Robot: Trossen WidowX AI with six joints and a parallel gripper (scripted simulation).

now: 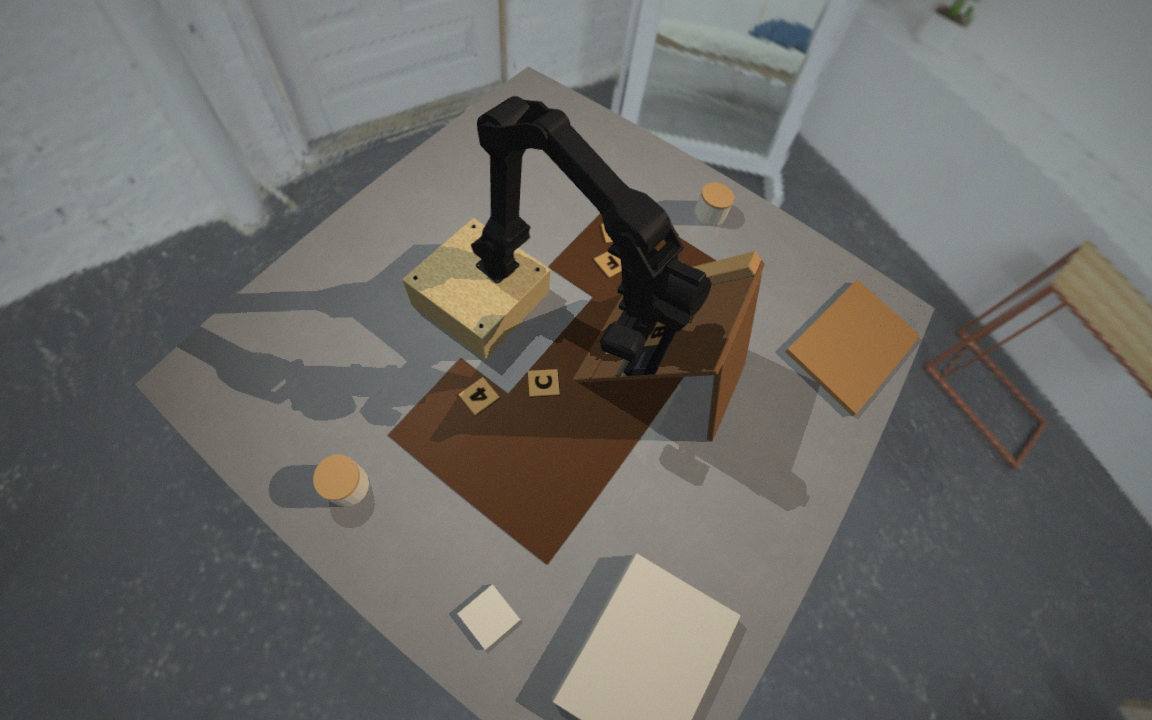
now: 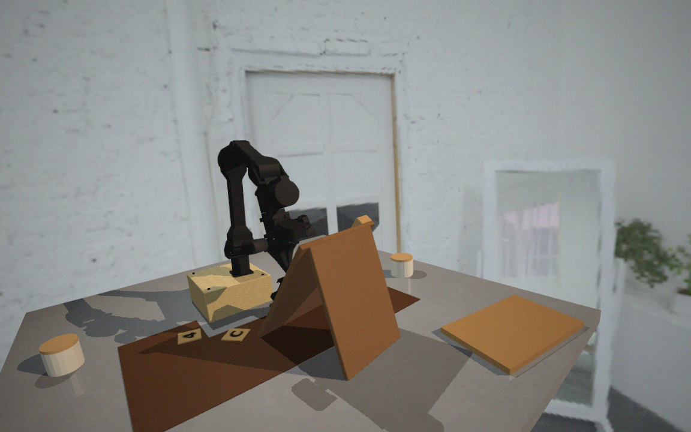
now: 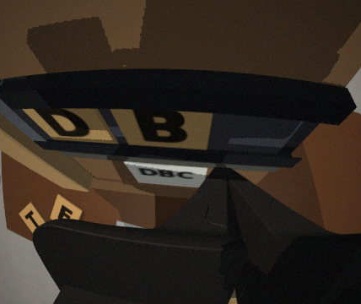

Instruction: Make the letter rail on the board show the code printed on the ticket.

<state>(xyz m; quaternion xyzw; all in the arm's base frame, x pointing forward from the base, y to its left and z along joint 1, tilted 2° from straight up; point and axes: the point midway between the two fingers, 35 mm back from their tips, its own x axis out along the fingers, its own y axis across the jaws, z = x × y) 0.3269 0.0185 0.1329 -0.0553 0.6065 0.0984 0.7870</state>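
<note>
The dark letter rail on the slanted brown board holds tile D on the left and tile B beside it. The slot at its right end is empty. The white ticket under the rail reads DBC. My gripper is shut on nothing, with its tips just below the rail, right of the ticket. Tile C and tile 4 lie flat on the brown mat. Tiles T and E lie behind the board.
The arm's wooden base block stands left of the board. Two capped cylinders stand on the counter. An orange slab lies to the right. A cream slab and a small cream square lie at the front.
</note>
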